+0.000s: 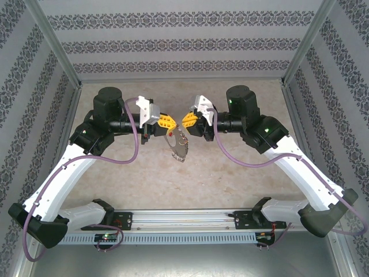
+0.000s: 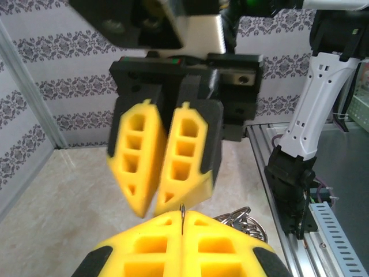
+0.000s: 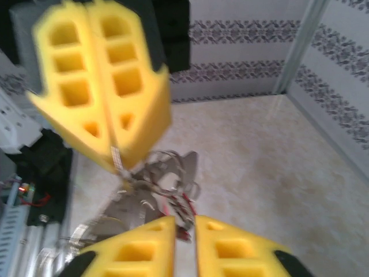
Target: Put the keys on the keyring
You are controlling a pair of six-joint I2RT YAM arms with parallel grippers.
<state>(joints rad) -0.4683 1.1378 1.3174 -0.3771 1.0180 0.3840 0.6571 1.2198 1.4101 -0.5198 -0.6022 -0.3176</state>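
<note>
Your left claw (image 1: 166, 122) is clamped on the keyring (image 1: 180, 145), keys (image 3: 173, 170) dangling below. Your right claw (image 1: 188, 119) is narrowly parted, holding nothing.

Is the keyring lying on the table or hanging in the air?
Hanging. The keyring dangles with its keys under the left gripper, which is shut on its thin wire, above the table.

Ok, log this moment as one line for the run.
left gripper: shut on keyring | right gripper: slightly open, tip to tip with left | keyring: dangling below
</note>
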